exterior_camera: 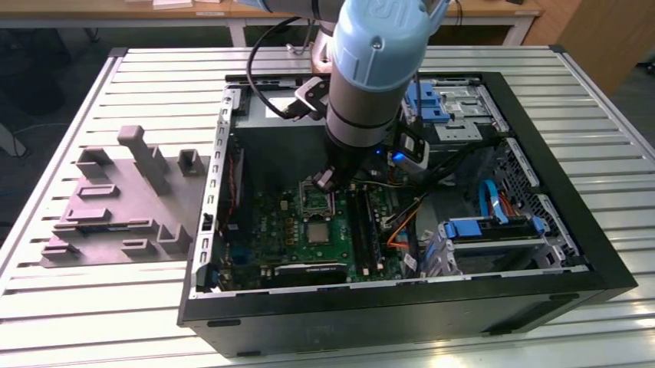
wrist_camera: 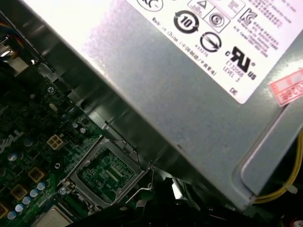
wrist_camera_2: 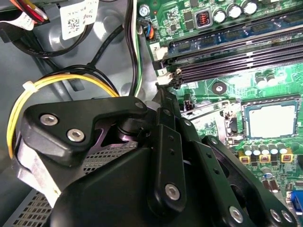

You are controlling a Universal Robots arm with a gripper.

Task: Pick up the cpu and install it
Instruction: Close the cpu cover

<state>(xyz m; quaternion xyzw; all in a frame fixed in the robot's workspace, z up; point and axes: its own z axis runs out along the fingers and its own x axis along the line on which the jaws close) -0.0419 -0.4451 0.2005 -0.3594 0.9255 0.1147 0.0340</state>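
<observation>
Table of metal slats carries everything: one open black computer case and, to the exterior view's left of it, one grey moulded tray with upright posts. One robot arm reaches down into the case. Inside sit one grey power supply box and one green board.

On the board there is one rectangular metal frame, with green showing through its middle, and just beside it one cpu. The cpu is a pale silver square lying flat within a dark surround.

The gripper hangs low over the board, nearest the metal frame and close under the power supply box. It is together, and nothing shows it clamped on the cpu.

I judge this to be the installing step rather than the pick-up, since the cpu lies on the board and not on the tray. Whether it is fully seated cannot be told. Work here calls for small, careful moves, because the box and loose cables crowd the spot.
</observation>
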